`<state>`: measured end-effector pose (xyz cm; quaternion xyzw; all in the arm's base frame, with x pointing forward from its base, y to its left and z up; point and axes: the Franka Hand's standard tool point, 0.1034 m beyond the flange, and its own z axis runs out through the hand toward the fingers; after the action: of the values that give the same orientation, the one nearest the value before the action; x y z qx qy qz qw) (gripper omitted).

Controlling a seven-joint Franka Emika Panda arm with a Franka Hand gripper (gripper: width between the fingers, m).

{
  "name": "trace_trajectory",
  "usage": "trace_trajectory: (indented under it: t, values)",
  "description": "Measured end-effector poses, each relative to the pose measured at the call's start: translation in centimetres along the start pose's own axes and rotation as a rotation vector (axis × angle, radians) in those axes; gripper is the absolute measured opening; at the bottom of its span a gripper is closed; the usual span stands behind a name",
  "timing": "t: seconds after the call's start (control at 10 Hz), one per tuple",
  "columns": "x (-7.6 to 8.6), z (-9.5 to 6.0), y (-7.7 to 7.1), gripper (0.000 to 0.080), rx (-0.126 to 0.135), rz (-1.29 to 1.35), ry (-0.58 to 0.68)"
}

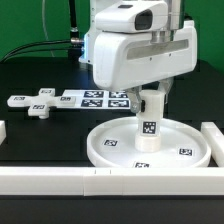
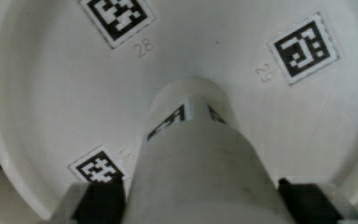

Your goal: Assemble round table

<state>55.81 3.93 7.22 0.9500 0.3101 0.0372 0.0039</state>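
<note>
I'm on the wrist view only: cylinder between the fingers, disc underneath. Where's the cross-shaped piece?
Observer: The cross-shaped piece lies flat on the table at the exterior view's left, apart from the disc.
Operator: Is the cylinder straight?
Observer: The cylinder looks upright, standing at the disc's middle.
Operator: What's around the disc?
Observer: A white border block runs along the disc's near side, close to its rim. I cannot tell whether they touch.
</note>
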Motion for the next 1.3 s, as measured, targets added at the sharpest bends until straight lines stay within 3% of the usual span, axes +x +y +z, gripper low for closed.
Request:
trace_trajectory:
  t: [0.7, 1.1, 1.3]
  values:
    - [-0.15, 0.23, -0.14, 0.0414, 0.037, 0.571, 0.016]
    - [-0.34, 0.16, -0.02, 0.0415, 0.086, 1.084, 0.012]
    - [-0.39, 0.16, -0.12, 0.0415, 0.097, 1.274, -0.008]
